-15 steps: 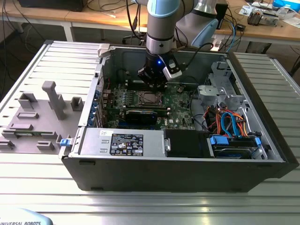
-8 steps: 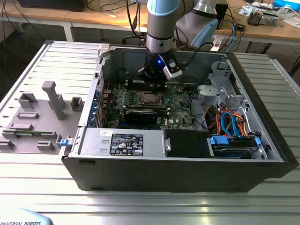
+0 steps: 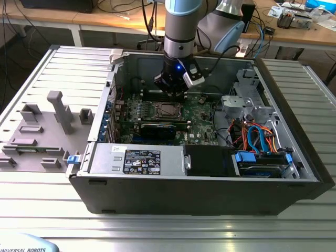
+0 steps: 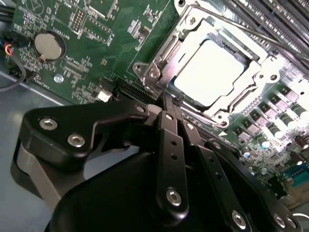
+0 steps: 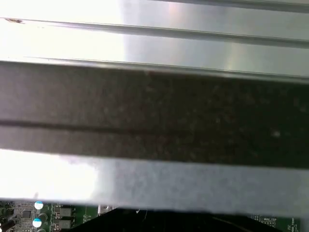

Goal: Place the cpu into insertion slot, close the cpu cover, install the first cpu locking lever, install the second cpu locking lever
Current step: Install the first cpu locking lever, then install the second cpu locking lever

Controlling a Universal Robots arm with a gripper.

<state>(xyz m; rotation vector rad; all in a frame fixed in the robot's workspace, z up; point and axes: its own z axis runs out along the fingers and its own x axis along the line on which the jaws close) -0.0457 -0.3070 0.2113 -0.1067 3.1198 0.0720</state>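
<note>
- One chip matters here: the cpu (image 4: 212, 72) already lies flat in the insertion slot (image 4: 165, 59), its pale metal top showing through the window of the cpu cover (image 4: 244, 92), which looks folded down over it.
- Just past the fingertips and slightly to one side of their line lies that socket; in the second wrist view the gripper (image 4: 166, 99) points at the socket's near edge, close by a silvery corner screw (image 4: 153, 73).
- Along that near edge runs a thin metal rod, probably one locking lever (image 4: 164, 48); its long axis lies crosswise to the fingers' reach. A second rod (image 4: 241, 30) runs along the far side of the socket.
- Fingers are pressed together, with nothing seen pinched between them.
- From the exterior view, the gripper (image 3: 176, 95) hangs low inside the computer case (image 3: 199, 194), directly above the green motherboard (image 3: 202, 123) and just behind the socket (image 3: 167, 109).
</note>
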